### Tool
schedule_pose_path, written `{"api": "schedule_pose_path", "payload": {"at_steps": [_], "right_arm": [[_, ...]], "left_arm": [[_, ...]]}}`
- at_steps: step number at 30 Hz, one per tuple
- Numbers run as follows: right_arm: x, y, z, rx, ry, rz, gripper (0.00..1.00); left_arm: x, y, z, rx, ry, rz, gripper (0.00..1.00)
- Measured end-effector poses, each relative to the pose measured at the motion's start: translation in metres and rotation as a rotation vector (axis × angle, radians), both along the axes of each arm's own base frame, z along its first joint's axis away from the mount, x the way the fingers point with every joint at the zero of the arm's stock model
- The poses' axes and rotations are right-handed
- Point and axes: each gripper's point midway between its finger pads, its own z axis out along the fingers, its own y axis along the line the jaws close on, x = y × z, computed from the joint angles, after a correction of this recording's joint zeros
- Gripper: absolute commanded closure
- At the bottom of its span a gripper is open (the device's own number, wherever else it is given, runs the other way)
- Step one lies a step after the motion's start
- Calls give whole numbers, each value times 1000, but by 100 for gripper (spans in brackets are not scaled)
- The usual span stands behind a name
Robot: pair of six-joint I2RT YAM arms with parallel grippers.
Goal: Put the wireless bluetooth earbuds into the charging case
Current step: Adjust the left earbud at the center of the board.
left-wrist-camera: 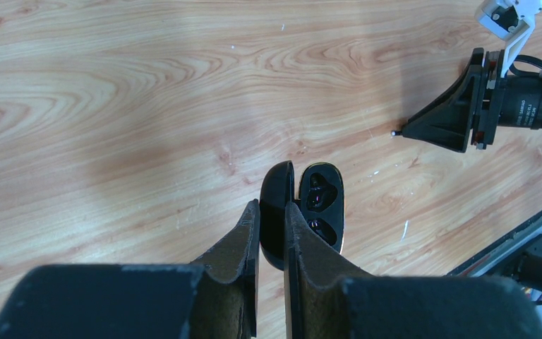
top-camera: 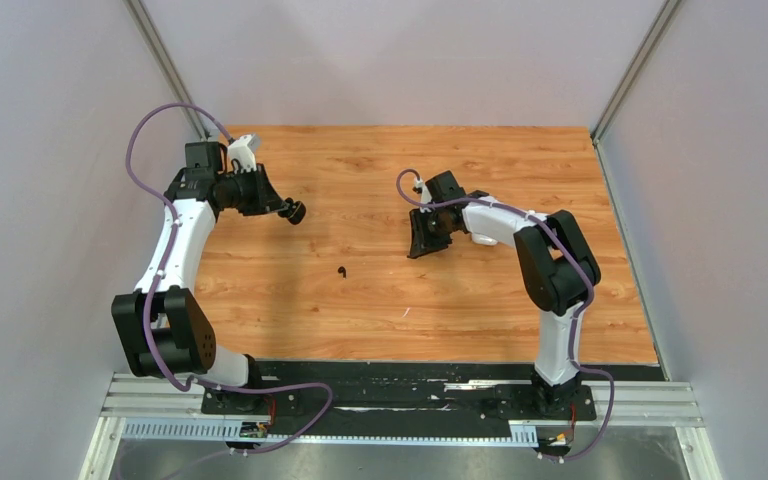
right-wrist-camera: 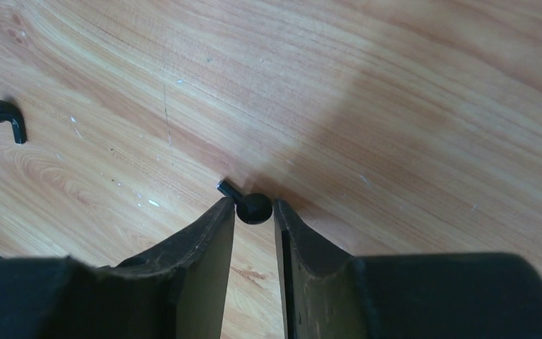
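**Closing on one black earbud while the case is held open**

The right gripper (right-wrist-camera: 253, 205) is closing on the round head of a black earbud (right-wrist-camera: 254, 209) low over the wooden table (top-camera: 360, 160), with the stem poking out up and to the left. Whether the bud has left the wood, I cannot tell. Such a small, glossy piece could squirt out of the pads, so my advice is a gentle, straight lift with no extra squeeze. The stem then needs turning to line up with a well before lowering.

The left gripper (left-wrist-camera: 272, 206) is clamped on the lid (left-wrist-camera: 276, 185) of the open charging case (left-wrist-camera: 321, 205), holding it above the table well apart from the right gripper. The two wells face up. They look empty, though the dark gloss makes this uncertain. A second black earbud (right-wrist-camera: 7, 119) lies loose on the table between the arms.
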Motion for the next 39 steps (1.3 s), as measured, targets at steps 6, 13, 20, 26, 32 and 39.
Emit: {"api": "schedule_pose_path", "payload": {"at_steps": [6,13,20,26,32,39], "right_arm": [[-1,-1,-1,-2,0,3,77],[-2,1,1,1,-10,15,100],[1,-1,5,-25,-86,138,100],[18,-3,38,-90,-337,396,100],[31,2,118,-140,-786,622,100],[13,18,135,-273,-1112,947,100]], "left_arm": [[0,0,0,-1,0,-1,100],[0,0,0,-2,0,-2,100],[-2,-5,-2,-15,7,-20,100],[-5,-33,-15,-8,24,-125,100],[-12,-84,-44,-19,102,-290,100],[-15,-119,-57,-30,142,-386,100]]}}
